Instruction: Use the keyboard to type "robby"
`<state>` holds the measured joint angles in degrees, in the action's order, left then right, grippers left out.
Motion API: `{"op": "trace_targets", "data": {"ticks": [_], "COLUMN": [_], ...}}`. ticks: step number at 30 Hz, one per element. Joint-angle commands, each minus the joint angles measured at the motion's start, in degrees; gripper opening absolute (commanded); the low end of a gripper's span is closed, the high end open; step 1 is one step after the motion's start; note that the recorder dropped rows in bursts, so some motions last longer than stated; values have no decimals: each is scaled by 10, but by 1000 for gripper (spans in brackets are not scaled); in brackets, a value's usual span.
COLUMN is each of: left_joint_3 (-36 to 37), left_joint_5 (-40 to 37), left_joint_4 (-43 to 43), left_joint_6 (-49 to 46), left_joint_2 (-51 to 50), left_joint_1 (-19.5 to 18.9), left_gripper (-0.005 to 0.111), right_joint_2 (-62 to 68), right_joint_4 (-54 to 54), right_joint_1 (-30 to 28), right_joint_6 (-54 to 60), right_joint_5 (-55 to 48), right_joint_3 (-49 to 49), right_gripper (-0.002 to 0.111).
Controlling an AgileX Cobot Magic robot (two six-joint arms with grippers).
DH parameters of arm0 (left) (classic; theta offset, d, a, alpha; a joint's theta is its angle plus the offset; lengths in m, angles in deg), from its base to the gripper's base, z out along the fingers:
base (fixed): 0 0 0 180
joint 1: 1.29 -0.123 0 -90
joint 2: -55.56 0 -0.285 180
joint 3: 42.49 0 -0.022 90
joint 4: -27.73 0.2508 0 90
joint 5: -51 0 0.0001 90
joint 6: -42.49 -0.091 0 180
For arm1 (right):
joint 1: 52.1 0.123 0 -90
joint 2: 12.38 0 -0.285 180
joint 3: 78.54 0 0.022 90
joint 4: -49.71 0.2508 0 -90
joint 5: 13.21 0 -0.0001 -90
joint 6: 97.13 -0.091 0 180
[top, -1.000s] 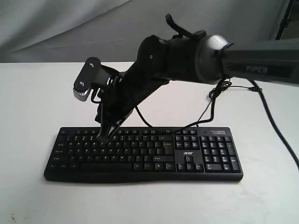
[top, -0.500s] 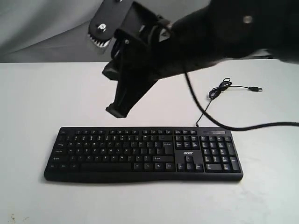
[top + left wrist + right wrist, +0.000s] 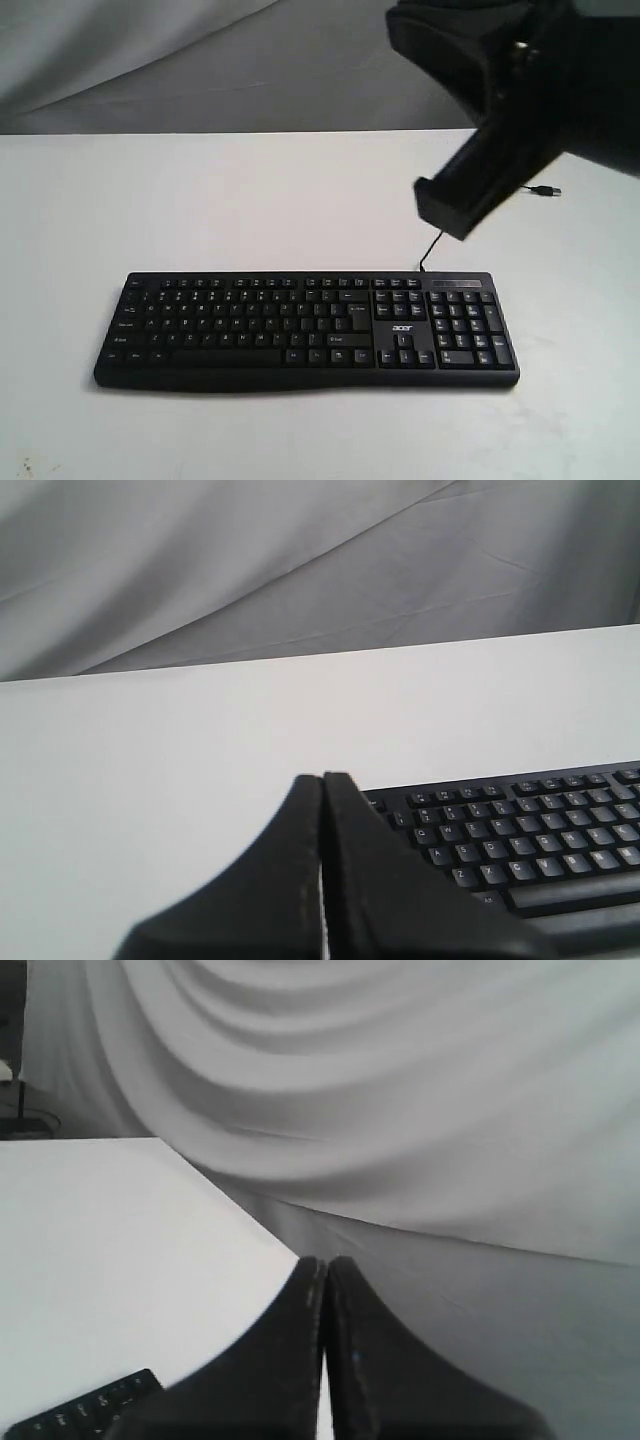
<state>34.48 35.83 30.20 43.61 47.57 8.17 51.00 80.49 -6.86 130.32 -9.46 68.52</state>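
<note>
The black keyboard [image 3: 300, 330] lies flat on the white table [image 3: 200, 200], number pad to the right, white "acer" logo beside it. My right gripper [image 3: 441, 208] is shut and hangs in the air above and behind the keyboard's right part, touching nothing. In the right wrist view its closed fingertips [image 3: 310, 1265] point past the table edge, with a keyboard corner [image 3: 85, 1410] low in the picture. My left gripper [image 3: 322, 778] is shut with nothing in it, close to the keyboard's [image 3: 520, 830] left end; it does not show in the exterior view.
A thin black USB cable [image 3: 430, 252] runs from the keyboard's back edge to a loose plug [image 3: 545, 190] on the table at the right. Grey draped cloth [image 3: 150, 60] hangs behind the table. Bare white tabletop surrounds the keyboard.
My right gripper has lifted off the keyboard's left letter keys and swung up and to the right, now hanging over the right part. The keyboard has not moved.
</note>
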Motion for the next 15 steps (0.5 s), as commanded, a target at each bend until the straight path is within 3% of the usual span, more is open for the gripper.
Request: {"op": "trace_targets", "data": {"ticks": [1, 15], "left_joint_3": [2, 2], "left_joint_5": [3, 3], "left_joint_4": [3, 3], "left_joint_6": [2, 2], "left_joint_2": [2, 2], "left_joint_1": [4, 4], "left_gripper": [0, 0], "right_joint_2": [-48, -131], "right_joint_4": [74, 86], "right_joint_1": [2, 1], "right_joint_6": [-4, 1], "right_joint_5": [12, 75], "right_joint_3": [-52, -68], "right_gripper": [0, 0]}}
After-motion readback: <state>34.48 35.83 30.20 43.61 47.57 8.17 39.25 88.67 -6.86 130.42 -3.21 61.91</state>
